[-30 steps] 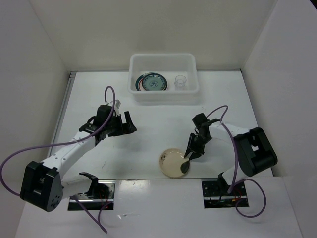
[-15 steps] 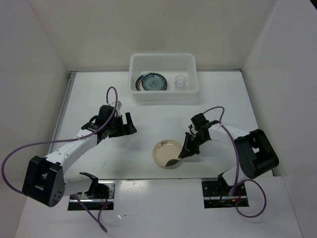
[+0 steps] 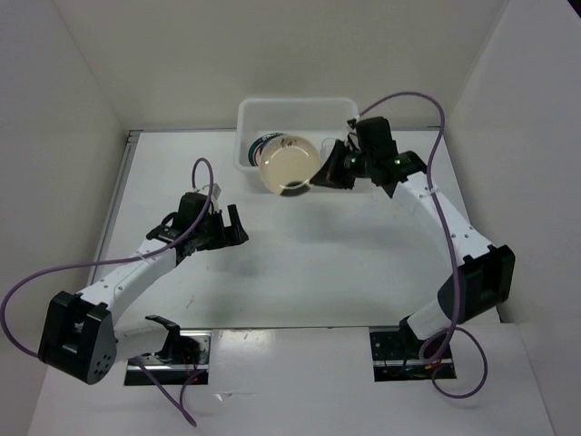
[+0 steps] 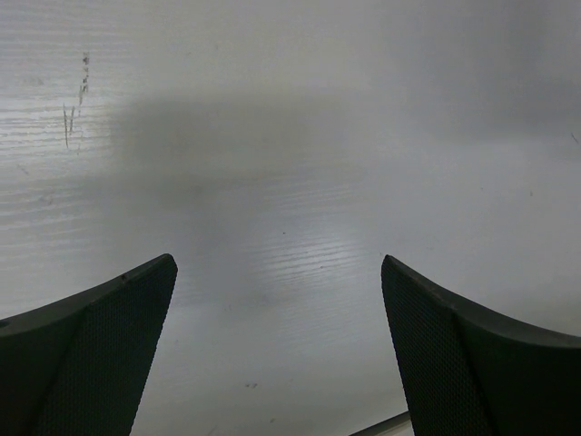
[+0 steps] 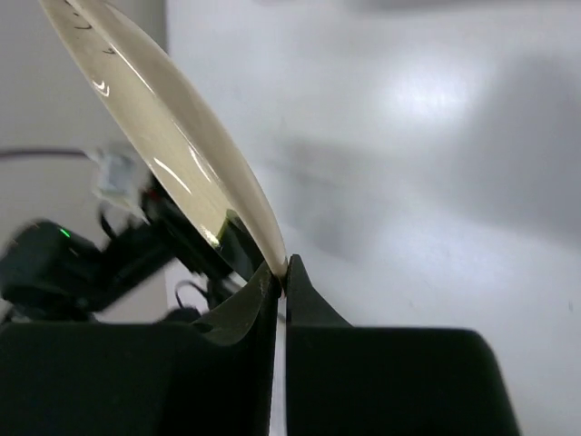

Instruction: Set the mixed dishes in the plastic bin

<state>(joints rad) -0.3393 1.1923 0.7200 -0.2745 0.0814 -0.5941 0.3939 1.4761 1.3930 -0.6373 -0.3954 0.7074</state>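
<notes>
The right hand (image 3: 318,177) is clamping the rim of 1 cream plate (image 3: 289,165), holding it tilted over the plastic bin (image 3: 300,104) at the far edge of the tabletop (image 3: 300,254). The plate is looking stiff, glossy and breakable, so a rim pinch is risking slip. The left hand (image 3: 232,225) is hovering spread apart, toward the left edge.

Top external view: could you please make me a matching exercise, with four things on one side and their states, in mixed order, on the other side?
Things:
1. cream plate
2. plastic bin
3. left end effector
4. right end effector

States:
A. open, above the table
B. tilted, held in the air
C. shut on a plate's edge
D. standing at the table's far edge

Pairs: 1-B, 2-D, 3-A, 4-C.
</notes>
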